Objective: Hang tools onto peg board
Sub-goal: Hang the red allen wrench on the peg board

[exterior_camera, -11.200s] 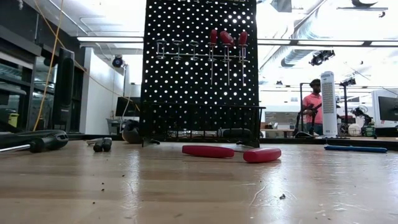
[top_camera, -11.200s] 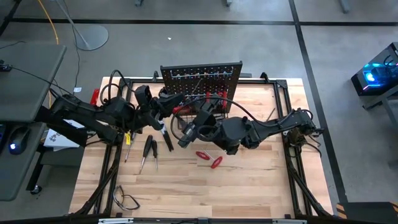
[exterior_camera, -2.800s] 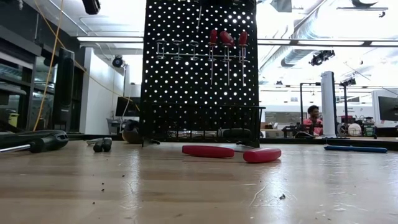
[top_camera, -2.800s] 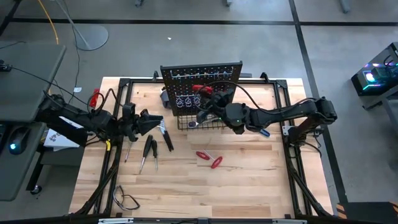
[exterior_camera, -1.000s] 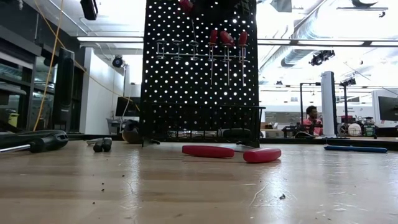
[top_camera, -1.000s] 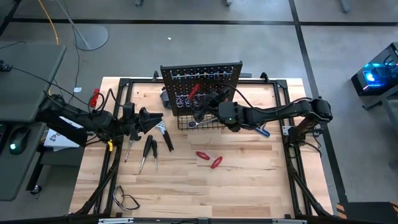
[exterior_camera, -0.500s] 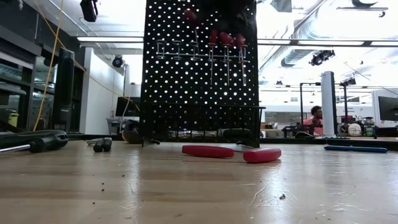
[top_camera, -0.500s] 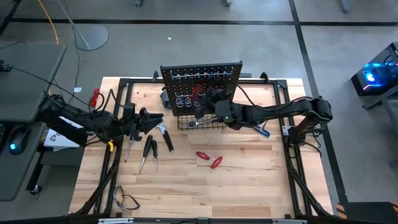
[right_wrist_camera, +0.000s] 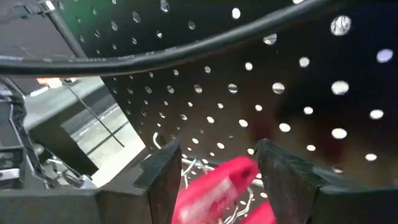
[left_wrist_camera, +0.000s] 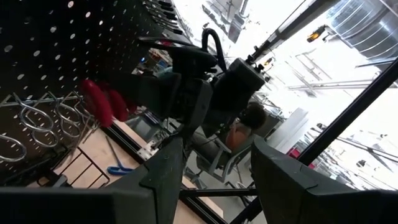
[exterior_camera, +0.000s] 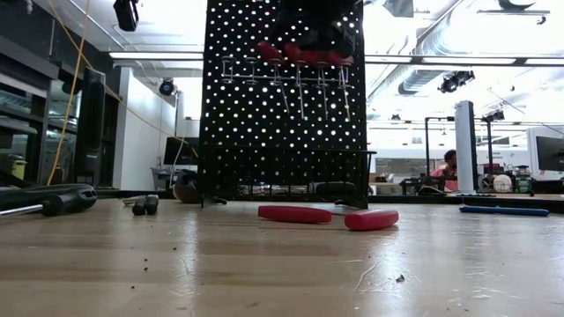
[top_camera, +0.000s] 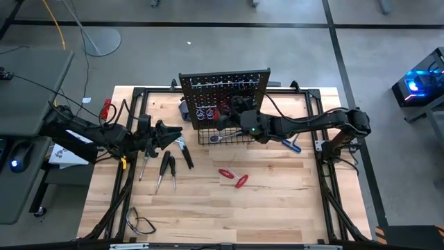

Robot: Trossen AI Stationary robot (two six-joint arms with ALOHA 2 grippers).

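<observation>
Overhead first: my right gripper (top_camera: 227,111) is up against the peg board (top_camera: 223,82), pinching a red screwdriver (top_camera: 223,110) at the hook row, since that is where the handle has to catch. My left gripper (top_camera: 175,132) waits by the table's left edge, just beside the pliers (top_camera: 184,148) and black screwdrivers (top_camera: 166,167), handy for the next pick I would judge. Two red screwdrivers (top_camera: 234,178) lie mid-table and a blue tool (top_camera: 292,145) sits under the right arm. From table height, red handles (exterior_camera: 304,55) crowd the upper hooks with the arm dark above them; the wire basket (exterior_camera: 282,176) at the base stays out of the way. Left wrist camera shows its fingers (left_wrist_camera: 165,174) spread and holding nothing, looking toward the right arm at the board. Right wrist camera shows the red handle (right_wrist_camera: 224,186) squeezed between the fingers (right_wrist_camera: 163,171), close to the holes, so I would ease it down gently.
</observation>
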